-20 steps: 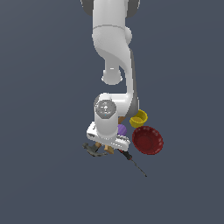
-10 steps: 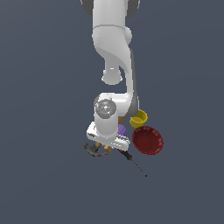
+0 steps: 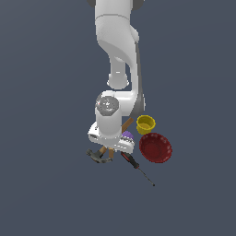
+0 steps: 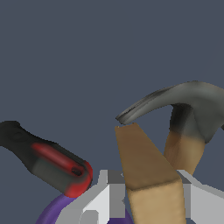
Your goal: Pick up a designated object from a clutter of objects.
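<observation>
In the wrist view the tan-brown block [image 4: 146, 168] stands between my gripper's [image 4: 151, 190] two grey fingers [image 4: 107, 197], which press on its sides. The hammer's grey head [image 4: 183, 103] and wooden handle [image 4: 183, 151] lie just beyond the block. The red-and-black screwdriver handle [image 4: 52, 162] and the purple cup's rim [image 4: 52, 212] are beside it. In the exterior view my gripper [image 3: 109, 148] is low over the clutter and the hand hides part of the block.
In the exterior view the yellow cup [image 3: 145, 124] and dark red bowl [image 3: 155, 147] sit on the exterior view's right of the hand. The purple cup [image 3: 127, 135], screwdriver [image 3: 136, 165] and hammer head [image 3: 98, 156] crowd around it.
</observation>
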Available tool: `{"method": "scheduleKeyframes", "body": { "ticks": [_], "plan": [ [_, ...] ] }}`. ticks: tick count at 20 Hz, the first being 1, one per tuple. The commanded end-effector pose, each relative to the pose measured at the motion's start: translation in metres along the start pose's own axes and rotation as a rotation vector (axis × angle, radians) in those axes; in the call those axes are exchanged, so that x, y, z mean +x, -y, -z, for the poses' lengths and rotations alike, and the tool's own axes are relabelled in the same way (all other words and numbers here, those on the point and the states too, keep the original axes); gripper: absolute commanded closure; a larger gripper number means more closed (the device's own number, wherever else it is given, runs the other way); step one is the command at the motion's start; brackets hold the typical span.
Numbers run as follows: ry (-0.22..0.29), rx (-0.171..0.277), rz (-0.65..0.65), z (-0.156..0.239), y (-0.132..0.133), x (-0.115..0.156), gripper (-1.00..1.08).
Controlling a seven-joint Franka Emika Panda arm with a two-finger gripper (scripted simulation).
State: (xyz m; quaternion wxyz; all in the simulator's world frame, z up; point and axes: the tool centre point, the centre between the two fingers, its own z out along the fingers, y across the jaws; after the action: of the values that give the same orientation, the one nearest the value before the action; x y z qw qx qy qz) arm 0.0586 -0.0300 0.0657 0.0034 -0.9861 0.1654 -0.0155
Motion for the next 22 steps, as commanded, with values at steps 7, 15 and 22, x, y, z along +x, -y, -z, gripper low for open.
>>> {"method": "scheduleKeyframes", "body": {
  "ticks": [7, 15, 22],
  "plan": [
    [0.004, -0.001, -0.001, 0.052, -0.029, -0.020, 1.08],
    [0.009, -0.002, -0.003, 0.115, -0.065, -0.045, 1.08],
    [0.015, -0.003, -0.004, 0.174, -0.097, -0.067, 1.08]
  ]
}}
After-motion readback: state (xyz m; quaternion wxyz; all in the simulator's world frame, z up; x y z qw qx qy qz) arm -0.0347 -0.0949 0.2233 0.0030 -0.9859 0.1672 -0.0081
